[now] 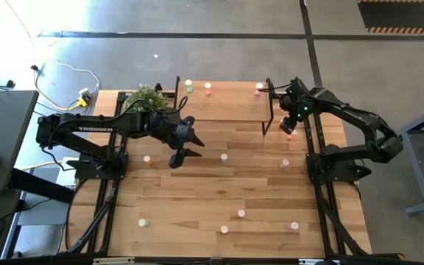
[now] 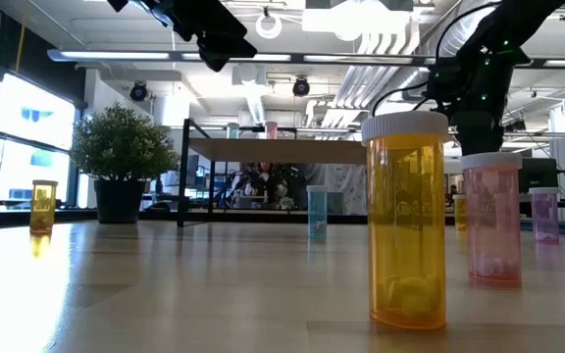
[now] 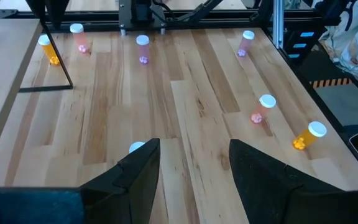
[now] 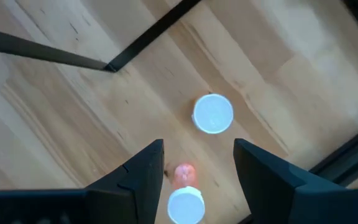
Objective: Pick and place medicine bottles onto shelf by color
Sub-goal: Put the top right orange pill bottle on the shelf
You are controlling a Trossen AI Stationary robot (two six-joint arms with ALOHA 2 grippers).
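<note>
Here, the medicine bottles are standing scattered over the slatted wooden table [image 1: 197,184], and three of them are already sitting on the shelf [image 1: 227,103] at the far edge: a pale green bottle [image 1: 188,85], an orange-red bottle [image 1: 207,88] and a pink shelf bottle [image 1: 258,89], spaced apart along its light wood top. Beside the shelf's right black leg, a pink bottle [image 1: 289,135] is standing on the table with the right gripper [image 1: 288,121] hanging right over it. In the right wrist view, the right gripper [image 4: 197,180] is showing its two dark fingers spread apart with nothing between them, a white-capped bottle [image 4: 213,114] seen cap-on just past the fingertips and a second capped bottle [image 4: 185,202] lying in line with the gap.

The left gripper [image 1: 186,147] is hovering over the table's middle-left, in front of the shelf, its fingers released and splayed; the left wrist view is showing the left gripper [image 3: 194,168] empty, with one white cap [image 3: 137,147] peeking past one finger. Near it on the table an orange bottle [image 1: 148,159] is standing, and other bottles are dotting the near half, among them a green bottle [image 1: 143,221] and a magenta bottle [image 1: 294,226]. In the low view a large orange bottle [image 2: 407,221] is standing closest, a pink one [image 2: 492,221] just behind it. A potted plant [image 1: 146,97] is sitting at the shelf's left end.
</note>
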